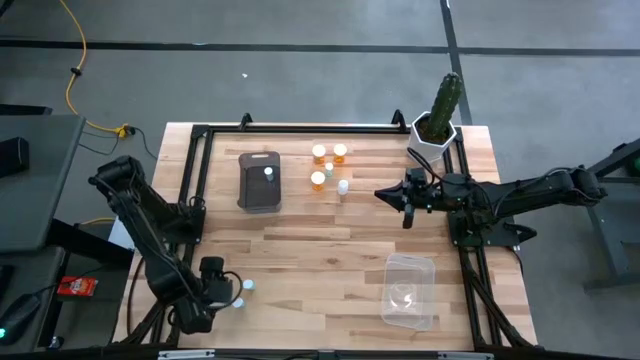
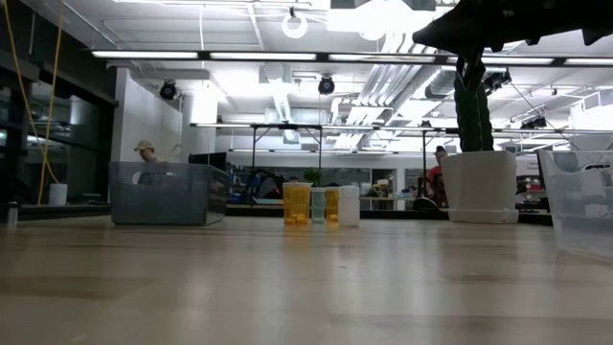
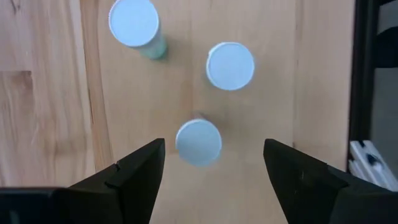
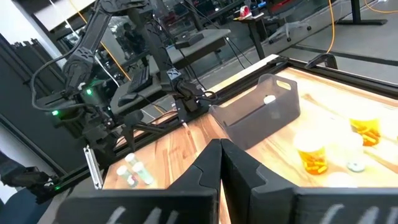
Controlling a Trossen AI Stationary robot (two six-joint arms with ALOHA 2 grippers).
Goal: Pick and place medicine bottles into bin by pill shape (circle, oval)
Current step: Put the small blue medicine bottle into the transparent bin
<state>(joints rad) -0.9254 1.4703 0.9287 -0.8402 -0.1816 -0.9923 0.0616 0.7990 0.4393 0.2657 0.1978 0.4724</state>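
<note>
Three pale bottles with light caps stand near the table's near left corner [image 1: 243, 293]. My left gripper [image 3: 211, 168] is open and points down over them. One bottle [image 3: 198, 142] stands between its fingers, untouched; the two others [image 3: 230, 65] [image 3: 134, 22] stand beyond. Several orange and pale bottles [image 1: 329, 168] stand in a cluster at the far middle and also show in the low view [image 2: 316, 204]. One bottle [image 1: 268, 172] lies in the dark grey bin [image 1: 250, 195]. My right gripper [image 1: 405, 203] is shut and empty, to the right of the cluster, above the table.
A clear plastic bin [image 1: 410, 292] stands at the near right. A green cactus in a white pot [image 1: 438, 118] stands at the far right corner. A black frame rail [image 1: 300, 128] runs along the table's edges. People show in the room beyond the table.
</note>
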